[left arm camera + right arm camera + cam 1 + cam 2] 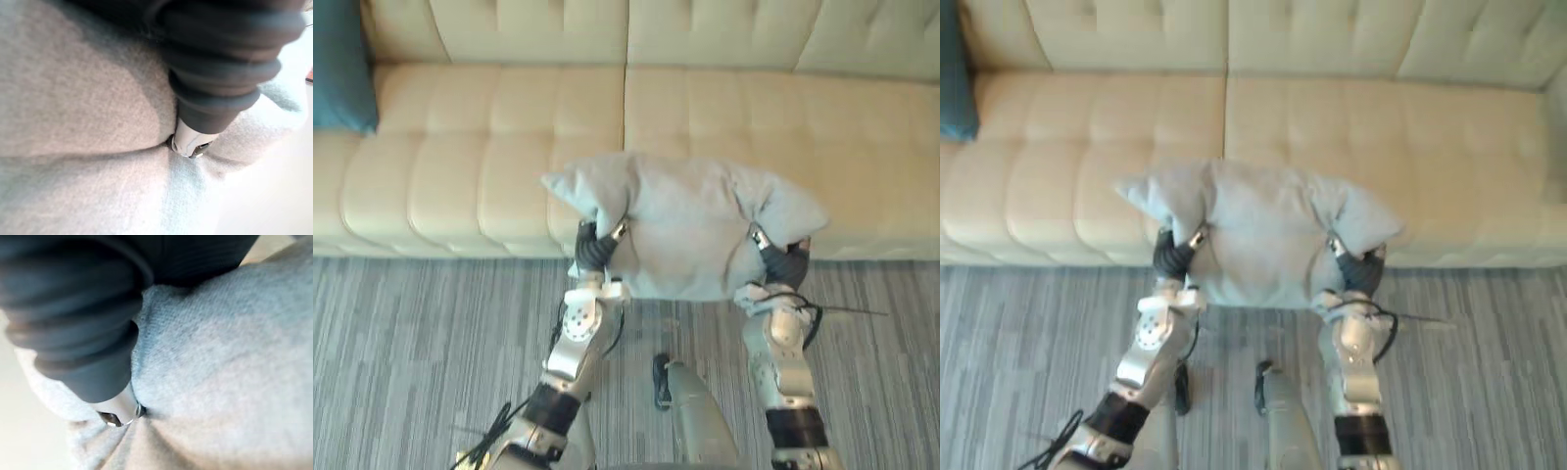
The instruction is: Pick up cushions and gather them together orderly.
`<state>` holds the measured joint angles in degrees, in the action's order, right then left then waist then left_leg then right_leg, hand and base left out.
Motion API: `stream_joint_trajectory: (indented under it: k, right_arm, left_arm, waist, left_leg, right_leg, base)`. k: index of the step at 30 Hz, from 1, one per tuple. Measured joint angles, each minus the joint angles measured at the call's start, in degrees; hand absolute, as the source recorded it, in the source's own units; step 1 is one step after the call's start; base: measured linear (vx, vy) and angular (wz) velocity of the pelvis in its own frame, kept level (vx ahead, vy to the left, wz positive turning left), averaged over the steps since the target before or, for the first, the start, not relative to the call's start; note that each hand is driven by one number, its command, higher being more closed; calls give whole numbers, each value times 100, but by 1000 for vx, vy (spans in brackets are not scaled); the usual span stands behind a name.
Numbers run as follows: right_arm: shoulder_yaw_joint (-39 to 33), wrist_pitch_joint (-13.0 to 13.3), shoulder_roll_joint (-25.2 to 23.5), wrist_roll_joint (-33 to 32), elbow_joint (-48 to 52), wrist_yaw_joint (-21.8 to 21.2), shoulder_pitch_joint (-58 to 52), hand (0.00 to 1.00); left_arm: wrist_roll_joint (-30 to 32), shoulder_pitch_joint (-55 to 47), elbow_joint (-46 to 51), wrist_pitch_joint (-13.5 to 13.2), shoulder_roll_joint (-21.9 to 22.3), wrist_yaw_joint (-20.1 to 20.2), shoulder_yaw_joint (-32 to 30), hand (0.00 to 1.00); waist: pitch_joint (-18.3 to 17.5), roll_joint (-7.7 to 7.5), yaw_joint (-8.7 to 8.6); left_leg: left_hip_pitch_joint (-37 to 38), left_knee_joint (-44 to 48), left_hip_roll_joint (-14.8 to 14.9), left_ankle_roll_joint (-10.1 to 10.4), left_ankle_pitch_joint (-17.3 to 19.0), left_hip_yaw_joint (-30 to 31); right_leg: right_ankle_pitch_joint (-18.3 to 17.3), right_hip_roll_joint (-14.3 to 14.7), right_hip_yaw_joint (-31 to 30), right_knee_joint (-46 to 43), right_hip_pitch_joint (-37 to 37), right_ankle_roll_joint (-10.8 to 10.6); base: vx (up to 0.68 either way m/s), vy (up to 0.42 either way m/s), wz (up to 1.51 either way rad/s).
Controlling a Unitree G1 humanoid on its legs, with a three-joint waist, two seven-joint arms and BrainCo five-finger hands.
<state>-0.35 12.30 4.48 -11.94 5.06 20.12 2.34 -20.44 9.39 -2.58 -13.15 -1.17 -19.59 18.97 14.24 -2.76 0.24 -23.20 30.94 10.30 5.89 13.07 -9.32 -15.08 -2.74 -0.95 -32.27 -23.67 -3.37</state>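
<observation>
Closest up, dark ribbed cover of the left hand [220, 73], pushed deep into soft, felt-like pale grey cloth, dimpled and folded around it. Same for the right hand [78, 323], sunk into the same nubbly fabric (both hands clasped on the cloth). Held between the two hands: pale grey cushion [690, 230], plump and roughly square, pinched in at both sides, with corners poking out like ears past each hand. Just beyond the hands, cream sofa [489, 127], with smooth leather-like upholstery quilted into padded squares, and the grey cushion over its front edge. Well off to the left hand's outer side, against the sofa's back: teal cushion [337, 64], matte cloth, cut off by the frame. Beneath both hands, floor [411, 333] of carpet in fine grey stripes.
</observation>
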Motion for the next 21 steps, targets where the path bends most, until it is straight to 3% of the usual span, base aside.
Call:
stream_joint_trajectory:
  k: [5, 7, 8, 10, 11, 13, 15, 16, 17, 18, 19, 21]
  right_arm:
    - [32, -2, -113, 307, 517, -177, -693, 100]
    - [36, -5, -161, 315, 507, -194, -784, 100]
    - [37, -6, -221, 334, 513, -194, -886, 100]
    - [48, -6, -207, 470, 515, -197, -1021, 100]
    - [48, -6, -204, 526, 514, -201, -1089, 100]
    - [50, -16, -206, 533, 507, -223, -1106, 100]
    - [38, -20, -204, 532, 426, -258, -1095, 100]
    - [28, -19, -200, 531, 343, -270, -1083, 100]
    - [3, -36, -162, 528, 205, -283, -1090, 100]
    - [-8, -34, -109, 528, 107, -287, -1083, 100]
    - [-22, -91, 68, 525, -135, -291, -1043, 100]
    - [-61, -194, 218, 523, -158, -292, -1095, 100]
  left_arm:
    - [0, -625, 436, -9, -1, 193, 90, 100]
    - [0, -681, 428, -4, -9, 214, 91, 100]
    - [1, -743, 427, 5, -16, 230, 107, 100]
    - [2, -822, 427, 12, -18, 238, 137, 100]
    - [6, -825, 426, 16, -21, 238, 147, 100]
    - [10, -822, 430, -4, -20, 238, 148, 100]
    - [9, -820, 419, -12, -20, 238, 152, 100]
    - [10, -820, 387, -11, -21, 238, 155, 100]
    - [11, -814, 279, -11, -29, 238, 200, 100]
    - [17, -809, 199, -20, -41, 243, 229, 100]
    - [12, -798, -25, 24, -35, 249, 339, 100]
    - [11, -800, -177, 109, -12, 270, 383, 100]
  waist:
    - [-305, 48, 25]
    - [-299, 58, 26]
    - [-300, 54, 9]
    - [-320, 54, -24]
    - [-389, 78, -28]
    - [-505, 46, -24]
    - [-571, 65, -21]
    - [-580, 83, -23]
    - [-661, 116, -40]
    - [-704, 140, -61]
    - [-798, 357, -79]
    - [-856, 421, -44]
  left_leg:
    - [685, -145, 13, -190, 273, -426]
    - [873, -69, 12, -221, 450, -498]
    - [1057, -11, 11, -264, 522, -572]
    - [1308, 42, -23, -293, 649, -594]
    - [1367, 28, -29, -360, 722, -570]
    - [1407, -74, -76, -356, 749, -547]
    - [1519, -288, -85, -342, 757, -518]
    - [1596, -391, -71, -338, 755, -508]
    - [1675, -514, -25, -144, 740, -466]
    - [1701, -558, -24, -5, 738, -389]
    - [1797, -804, 58, 84, 620, -97]
    - [2080, -1257, 110, 239, 341, 135]
  right_leg:
    - [237, -18, -302, 395, 597, -234]
    - [352, -26, -343, -202, 451, -444]
    - [493, -36, -397, -786, 309, -675]
    - [720, -65, -430, -1417, 157, -686]
    - [771, -90, -401, -1600, 76, -619]
    - [369, -161, -277, -1493, 78, -457]
    - [57, -230, 21, -841, 71, -262]
    - [86, -218, 107, -517, 55, -193]
    - [297, -142, 102, 195, 30, -47]
    - [708, -98, 108, 441, 95, 164]
    - [710, 55, 274, 493, 211, 278]
    - [607, 127, 355, 284, 184, 471]
  base:
    - [104, 146, -34]
    - [18, 112, -29]
    - [29, 120, -11]
    - [69, 69, -1]
    - [84, 10, 6]
    - [93, -40, 1]
    - [183, -156, -5]
    - [215, -195, 0]
    - [264, -227, 10]
    - [310, -207, 11]
    - [397, -259, 1]
    - [333, -233, 1]
